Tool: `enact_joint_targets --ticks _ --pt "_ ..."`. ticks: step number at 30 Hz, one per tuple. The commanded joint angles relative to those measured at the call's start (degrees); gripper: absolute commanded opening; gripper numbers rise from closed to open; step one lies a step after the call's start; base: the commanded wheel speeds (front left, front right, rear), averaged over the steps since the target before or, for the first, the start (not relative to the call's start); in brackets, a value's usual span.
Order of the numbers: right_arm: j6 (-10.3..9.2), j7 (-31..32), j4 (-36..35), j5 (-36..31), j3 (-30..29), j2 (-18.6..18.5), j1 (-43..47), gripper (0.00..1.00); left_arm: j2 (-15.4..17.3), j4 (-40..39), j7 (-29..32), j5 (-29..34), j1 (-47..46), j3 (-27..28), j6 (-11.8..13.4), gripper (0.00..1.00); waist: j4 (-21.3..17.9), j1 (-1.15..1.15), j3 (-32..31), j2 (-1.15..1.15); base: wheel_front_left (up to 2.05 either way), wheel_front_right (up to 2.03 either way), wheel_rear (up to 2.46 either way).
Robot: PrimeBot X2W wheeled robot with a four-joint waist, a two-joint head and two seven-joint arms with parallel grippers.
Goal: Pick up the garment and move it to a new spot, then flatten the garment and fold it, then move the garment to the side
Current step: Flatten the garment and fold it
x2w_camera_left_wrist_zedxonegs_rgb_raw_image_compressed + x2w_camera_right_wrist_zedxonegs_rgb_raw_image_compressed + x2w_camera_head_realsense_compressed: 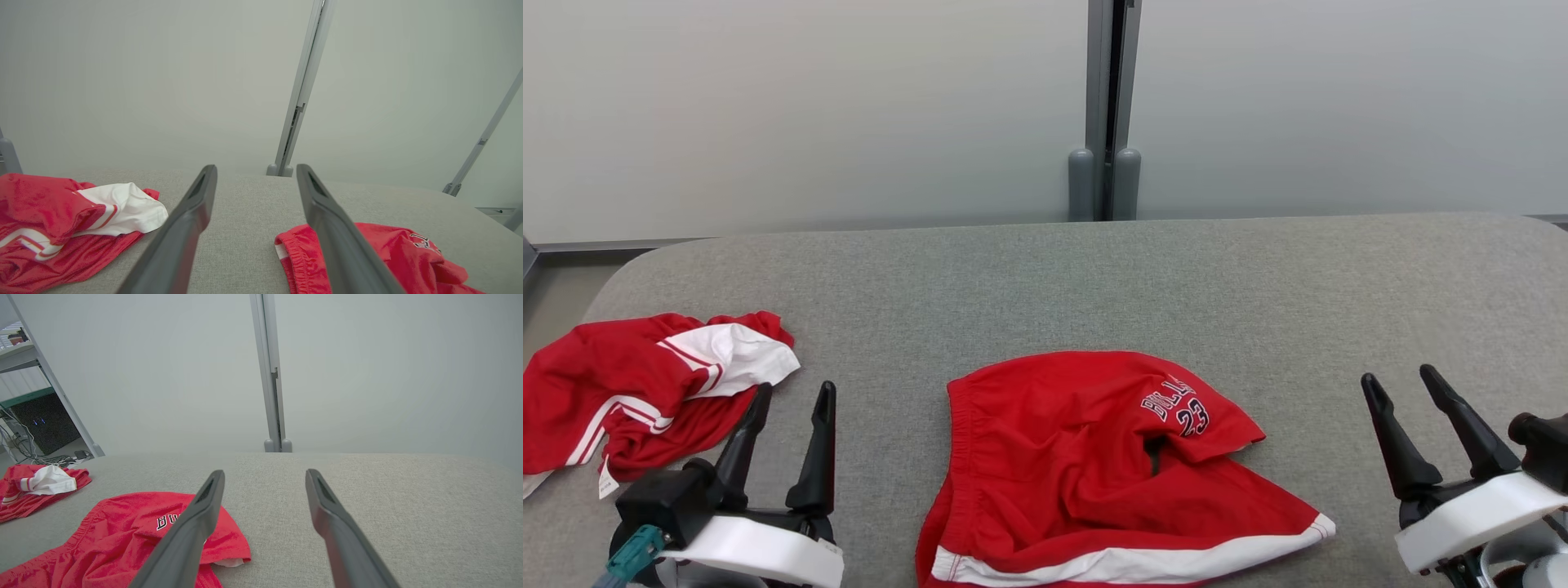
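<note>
The garment (1086,465) is a pair of red shorts with a white hem stripe and "BULLS 23" lettering. It lies rumpled on the grey padded table (1094,278), near the front middle. My left gripper (796,387) stands open to its left, fingers apart and holding nothing. My right gripper (1398,374) stands open well to its right, also holding nothing. In the left wrist view the shorts' waistband (294,257) lies behind the right finger of the left gripper (256,167). In the right wrist view the shorts (122,535) lie at lower left of the right gripper (265,472).
A second red and white garment (645,392) lies crumpled at the table's left edge, just left of my left gripper. A grey partition wall with a vertical post (1104,106) stands behind the table. Bare grey surface spreads across the back and right.
</note>
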Motion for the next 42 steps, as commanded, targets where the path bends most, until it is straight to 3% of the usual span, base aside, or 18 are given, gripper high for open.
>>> enact_joint_targets --ticks 1,8,13,30,37,42 --pt "0.03 -0.57 -0.12 -0.43 -0.31 0.34 -0.47 1.0 -0.04 -0.45 -0.09 0.41 0.31 0.48 0.26 1.0 0.16 0.0 -0.05 0.0 0.0 0.0 0.0" --pt "0.03 -6.3 1.48 -7.28 -5.83 8.12 -1.13 1.0 -2.48 -3.47 -0.05 5.85 0.63 4.45 0.96 1.0 1.74 0.0 0.14 0.0 0.0 0.0 0.0" --pt "0.03 -7.39 2.28 -9.87 -6.59 10.59 0.09 1.0 -4.62 -2.66 -0.05 9.66 1.63 6.53 0.34 1.0 2.2 0.0 0.25 0.0 0.0 0.0 0.0" --pt "0.03 -7.95 4.58 -8.24 -1.03 7.82 0.3 1.0 -11.3 0.68 -0.06 18.6 3.42 12.69 -4.27 1.0 0.36 0.0 -0.11 0.0 0.0 0.0 0.0" --pt "0.02 -7.76 5.19 -6.17 -1.2 7.92 -0.08 1.0 -12.41 1.64 -0.06 20.04 3.67 14.01 -6.03 1.0 -0.21 0.0 -0.37 0.0 0.0 0.0 0.0" --pt "0.03 -4.23 4.93 -4.01 0.01 6.04 0.5 1.0 -12.85 3.67 2.33 17.41 4.43 13.33 -7.48 1.0 -0.55 0.0 -0.6 0.0 0.0 0.0 0.0"
